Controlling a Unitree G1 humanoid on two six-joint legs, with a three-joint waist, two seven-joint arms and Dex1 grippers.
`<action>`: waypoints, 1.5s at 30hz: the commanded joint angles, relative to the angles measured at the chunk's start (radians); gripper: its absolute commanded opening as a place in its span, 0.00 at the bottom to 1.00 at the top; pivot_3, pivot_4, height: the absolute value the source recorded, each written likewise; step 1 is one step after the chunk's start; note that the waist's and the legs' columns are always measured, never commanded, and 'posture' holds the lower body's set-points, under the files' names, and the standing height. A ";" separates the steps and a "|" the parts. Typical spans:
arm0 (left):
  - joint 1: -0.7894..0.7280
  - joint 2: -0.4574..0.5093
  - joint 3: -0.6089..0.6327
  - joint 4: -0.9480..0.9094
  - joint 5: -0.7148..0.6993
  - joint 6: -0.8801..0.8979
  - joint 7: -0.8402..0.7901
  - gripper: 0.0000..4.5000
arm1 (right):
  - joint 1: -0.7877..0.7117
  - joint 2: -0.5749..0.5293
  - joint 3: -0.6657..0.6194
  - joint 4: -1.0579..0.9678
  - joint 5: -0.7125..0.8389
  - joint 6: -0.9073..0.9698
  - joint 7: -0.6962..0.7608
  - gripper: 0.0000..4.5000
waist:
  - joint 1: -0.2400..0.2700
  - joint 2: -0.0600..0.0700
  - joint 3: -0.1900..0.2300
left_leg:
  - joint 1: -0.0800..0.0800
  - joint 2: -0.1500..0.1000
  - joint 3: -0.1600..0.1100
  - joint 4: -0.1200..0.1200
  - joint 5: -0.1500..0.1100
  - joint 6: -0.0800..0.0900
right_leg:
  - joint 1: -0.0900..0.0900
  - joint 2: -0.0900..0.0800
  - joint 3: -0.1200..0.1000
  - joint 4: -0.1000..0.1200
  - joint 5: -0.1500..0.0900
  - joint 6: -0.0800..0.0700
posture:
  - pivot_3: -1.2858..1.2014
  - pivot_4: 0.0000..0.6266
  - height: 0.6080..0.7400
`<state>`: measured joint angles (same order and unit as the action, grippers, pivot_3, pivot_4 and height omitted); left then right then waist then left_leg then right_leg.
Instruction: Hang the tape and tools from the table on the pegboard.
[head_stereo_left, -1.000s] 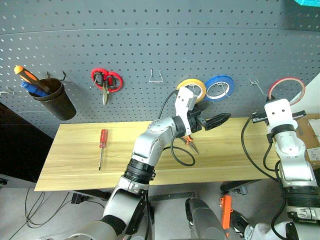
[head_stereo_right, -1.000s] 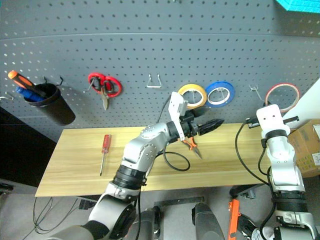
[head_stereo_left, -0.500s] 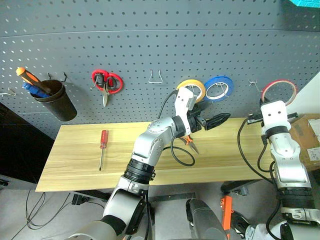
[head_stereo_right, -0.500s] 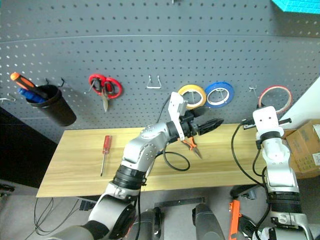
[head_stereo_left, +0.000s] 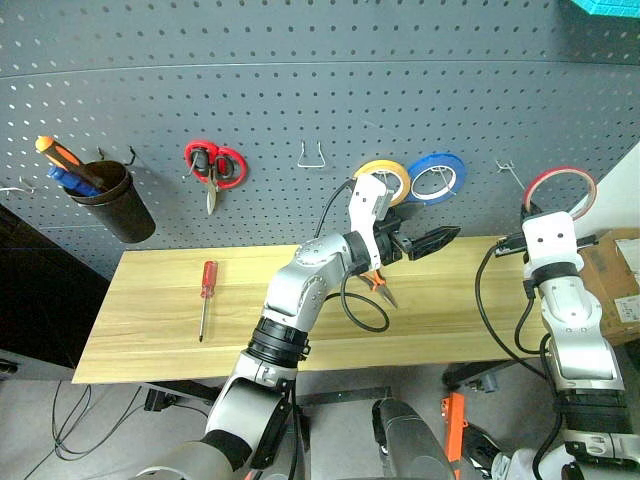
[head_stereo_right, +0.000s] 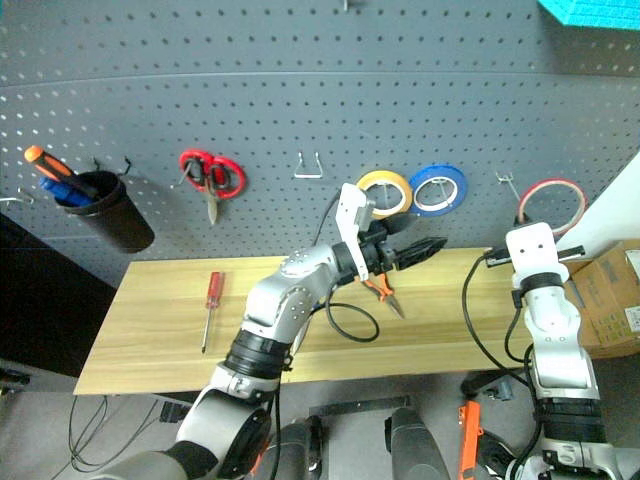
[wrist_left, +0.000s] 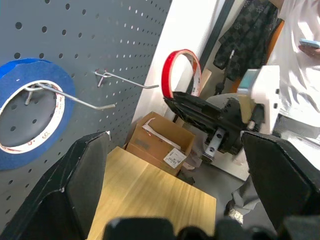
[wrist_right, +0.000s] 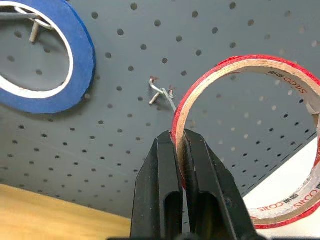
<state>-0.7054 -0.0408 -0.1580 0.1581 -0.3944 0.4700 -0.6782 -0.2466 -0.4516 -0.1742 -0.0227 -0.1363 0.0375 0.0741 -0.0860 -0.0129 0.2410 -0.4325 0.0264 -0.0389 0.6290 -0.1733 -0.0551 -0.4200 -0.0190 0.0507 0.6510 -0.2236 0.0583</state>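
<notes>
- Looking at the tape (wrist_right: 245, 145), you see a thin ring with a red rim and a pale inner side carrying small print.
- Your right gripper (wrist_right: 179, 145) is closed on the ring's edge, one black finger on each side of the band, holding it upright in front of the pegboard (head_stereo_left: 300, 90).
- The ring stands just beside a bare metal hook (wrist_right: 162, 94), to the right of it as the head camera sees it; you cannot tell whether it touches the hook.
- Left of that hook on the pegboard hang the blue roll (head_stereo_left: 438, 175) and the yellow roll (head_stereo_left: 383, 179).
- Your left gripper (head_stereo_left: 432, 241) is wide open and empty, pointing toward the right arm, below the blue roll and above the surface (head_stereo_left: 150, 320).
- The pliers (head_stereo_left: 381, 285) with orange-and-black handles lie on the surface just below the left gripper, partly hidden by the arm.
- The red-handled screwdriver (head_stereo_left: 205, 295) lies on the surface well to the left of the pliers.
- Red-handled scissors (head_stereo_left: 212, 167) hang on the pegboard above the screwdriver, and a dark cup (head_stereo_left: 115, 205) at the far left holds an orange-handled tool.
</notes>
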 joint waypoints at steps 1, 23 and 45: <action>-0.017 -0.006 0.006 -0.044 -0.012 -0.006 -0.001 1.00 | -0.012 0.004 -0.002 -0.023 0.037 -0.025 0.037 0.00 | 0.000 0.000 0.000 | 0.000 0.000 0.000 0.000 0.000 0.000 | 0.000 0.000 0.000 0.000 0.000 0.000 | 0.48 0.25 1.00; 0.001 -0.002 0.007 -0.076 -0.017 0.026 0.002 1.00 | -0.261 -0.036 0.007 0.371 0.171 -0.059 0.251 0.00 | 0.003 0.000 0.000 | 0.001 0.000 0.001 0.001 0.002 0.002 | 0.000 0.000 0.001 0.002 0.002 0.000 | 0.49 0.26 1.00; 0.206 0.080 0.014 -0.200 0.017 0.113 0.112 1.00 | 0.051 0.058 0.108 -0.124 0.175 0.500 0.203 0.99 | -0.004 -0.001 0.000 | 0.007 0.001 0.009 0.000 0.002 0.003 | -0.001 0.001 0.012 0.009 0.001 -0.001 | 0.49 0.33 1.00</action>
<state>-0.5168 0.0356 -0.1476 0.0341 -0.3809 0.5628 -0.5955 -0.1703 -0.3976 -0.0850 -0.0601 0.0268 0.4474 0.2789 -0.0900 -0.0140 0.2411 -0.4235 0.0272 -0.0271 0.6296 -0.1716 -0.0523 -0.4210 -0.0176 0.0647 0.6610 -0.2229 0.0570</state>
